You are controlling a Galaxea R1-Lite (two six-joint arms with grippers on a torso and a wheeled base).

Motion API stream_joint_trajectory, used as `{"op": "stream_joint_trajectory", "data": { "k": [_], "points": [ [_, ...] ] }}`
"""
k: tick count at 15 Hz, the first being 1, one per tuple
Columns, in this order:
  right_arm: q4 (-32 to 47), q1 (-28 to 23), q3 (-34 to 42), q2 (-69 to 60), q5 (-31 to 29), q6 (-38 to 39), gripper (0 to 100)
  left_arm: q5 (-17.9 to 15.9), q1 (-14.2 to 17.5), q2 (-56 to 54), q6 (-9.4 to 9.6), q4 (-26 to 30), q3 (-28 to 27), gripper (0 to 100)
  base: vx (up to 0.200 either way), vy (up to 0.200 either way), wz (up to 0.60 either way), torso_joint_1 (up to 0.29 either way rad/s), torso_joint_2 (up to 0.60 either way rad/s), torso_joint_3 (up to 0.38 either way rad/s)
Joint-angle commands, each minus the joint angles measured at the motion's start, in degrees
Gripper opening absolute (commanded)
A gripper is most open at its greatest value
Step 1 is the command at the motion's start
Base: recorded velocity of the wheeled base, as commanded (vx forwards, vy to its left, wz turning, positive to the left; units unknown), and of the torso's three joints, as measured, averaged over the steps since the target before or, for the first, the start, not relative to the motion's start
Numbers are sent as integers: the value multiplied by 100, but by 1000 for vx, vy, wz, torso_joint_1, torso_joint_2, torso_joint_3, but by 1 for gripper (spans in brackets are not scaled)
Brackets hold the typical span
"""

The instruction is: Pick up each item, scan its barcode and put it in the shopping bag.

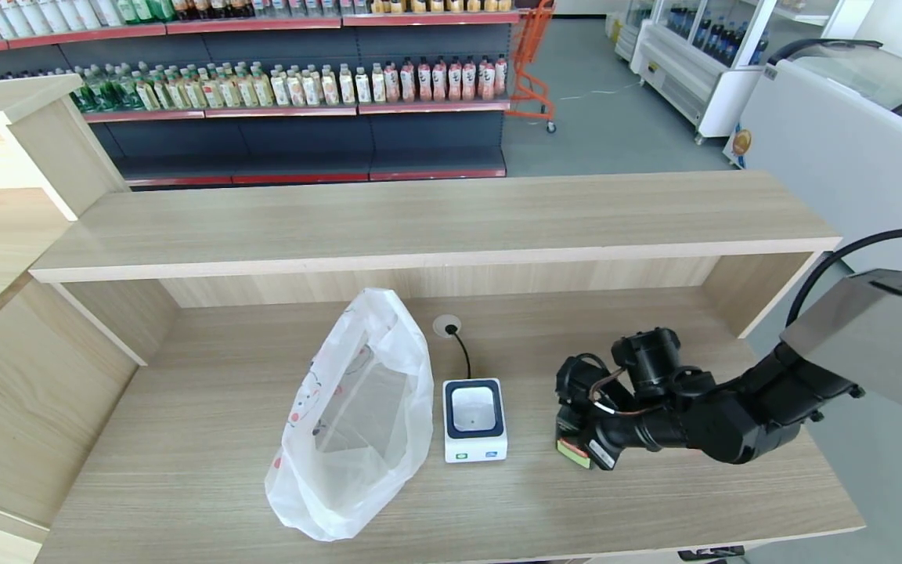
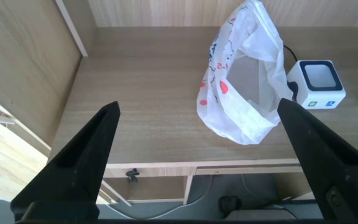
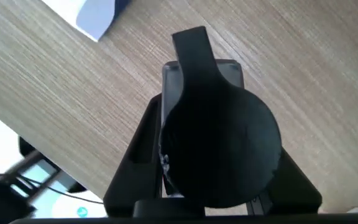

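Observation:
A white plastic shopping bag (image 1: 357, 423) lies open on the wooden counter, left of the small white barcode scanner (image 1: 474, 419). My right gripper (image 1: 578, 445) is down at the counter, right of the scanner, shut on a dark item (image 1: 571, 453) with a green and red edge. From the right wrist, the item (image 3: 219, 143) looks grey and rectangular, with my fingers (image 3: 132, 174) pressed against both sides. My left gripper (image 2: 197, 106) hangs open and holds nothing, over the counter's front edge. The bag (image 2: 241, 93) and scanner (image 2: 319, 84) lie beyond it.
A raised wooden shelf (image 1: 420, 219) runs along the back of the counter, with side panels (image 1: 28, 392) at both ends. The scanner's cable (image 1: 463, 352) leads to a hole in the counter. Bare counter (image 1: 654, 501) lies in front of the right arm.

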Motion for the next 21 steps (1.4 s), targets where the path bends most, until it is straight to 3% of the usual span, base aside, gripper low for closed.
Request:
{"op": "stream_joint_trajectory", "data": {
  "k": [1,2,3,4,8,10,11,13,15,16,18,21],
  "points": [
    [-533,-7,611,-747,14,1542,0,-2,0,-2,-2,-1,1,100,0,0,0,0,0,0],
    [-603,-7,760,-1161,-3,2166,0,-2,0,-2,-2,-1,1,100,0,0,0,0,0,0],
    [-603,-24,875,-1521,-12,2236,0,-2,0,-2,-2,-1,1,100,0,0,0,0,0,0],
    [-726,-209,1165,-2083,-21,1832,0,-2,0,-2,-2,-1,1,100,0,0,0,0,0,0],
    [-1825,-1140,2404,-3217,313,-2158,0,-2,0,-2,-2,-1,1,100,0,0,0,0,0,0],
    [-2053,-1263,2527,-3138,1992,-4022,0,-2,0,-2,-2,-1,1,100,0,0,0,0,0,0],
    [-2062,-1237,2589,-3041,2449,-5410,0,-2,0,-2,-2,-1,1,100,0,0,0,0,0,0],
    [-2027,-833,2553,-2892,3319,-8196,0,-2,0,-2,-2,-1,1,100,0,0,0,0,0,0],
    [-1711,-191,2562,-2584,3811,-10156,0,-2,0,-2,-2,-1,1,100,0,0,0,0,0,0],
    [-1588,239,2536,-2514,3837,-10728,0,-2,0,-2,-2,-1,1,100,0,0,0,0,0,0],
    [-1623,855,2501,-2523,3943,-11062,0,-2,0,-2,-2,-1,1,100,0,0,0,0,0,0],
    [-2133,1268,2483,-2523,4321,-11492,0,-2,0,-2,-2,-1,1,100,0,0,0,0,0,0]
  ]
}}
